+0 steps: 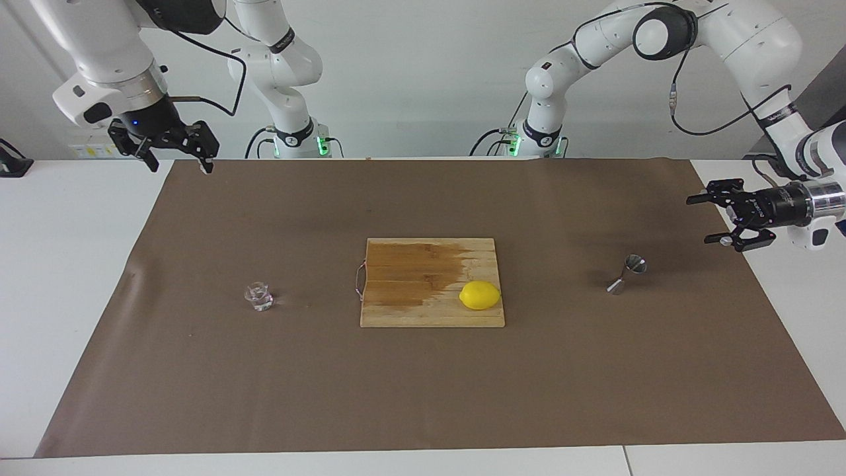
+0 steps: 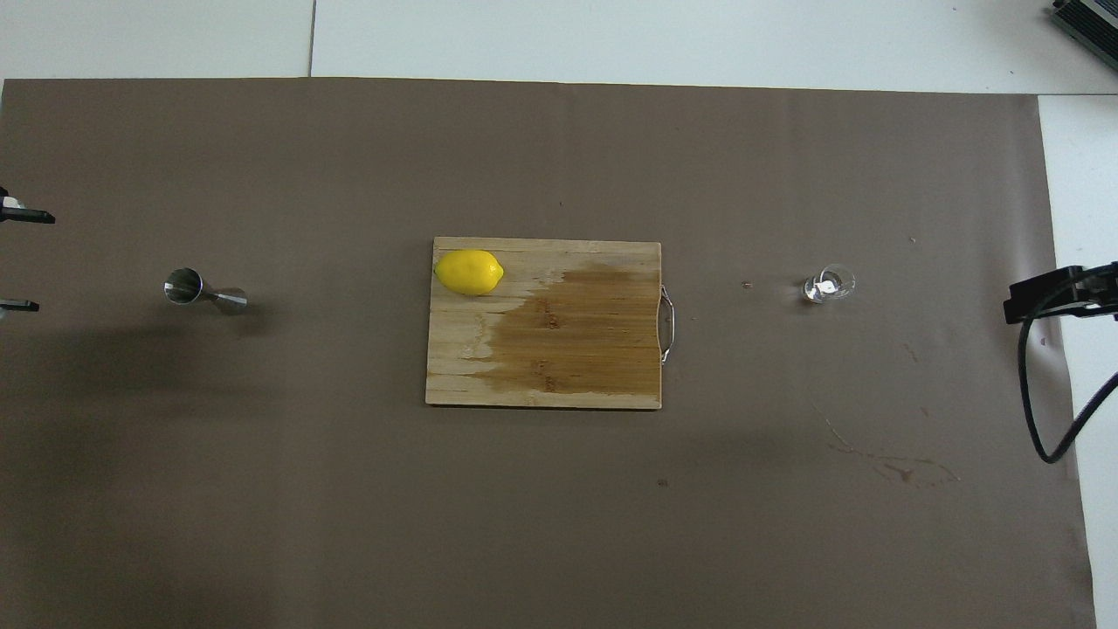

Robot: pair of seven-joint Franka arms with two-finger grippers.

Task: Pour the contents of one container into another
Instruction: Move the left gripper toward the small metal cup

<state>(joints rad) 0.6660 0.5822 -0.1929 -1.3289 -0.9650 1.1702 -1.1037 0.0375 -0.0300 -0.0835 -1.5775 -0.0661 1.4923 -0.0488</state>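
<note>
Steel jigger (image 1: 627, 274) stands on table (image 1: 423, 396), below and just inward of my left claw (image 1: 717, 219); claw spread wide, empty, aimed sideways at it. Risk: narrow waist, top-heavy, one finger nudging first could tip it. Glass cup (image 1: 258, 296) well apart from right claw (image 1: 178, 162), which waits high, fingers parted, empty. Cup contents unreadable.

Overhead: left claw (image 2: 17, 260) cut off at edge, only tips show; right claw (image 2: 1052, 297) mostly hidden; jigger (image 2: 203, 292), cup (image 2: 829, 285) clear.

White desk (image 1: 73, 264), a large brown paper sheet (image 1: 423, 383) spread over it, on the sheet a wooden cutting board (image 1: 410, 311) midway, a tiny clear glass cup (image 1: 258, 297) toward the right arm's end, a silvery hourglass-shaped steel jigger (image 1: 628, 273) toward the left arm's end.
</note>
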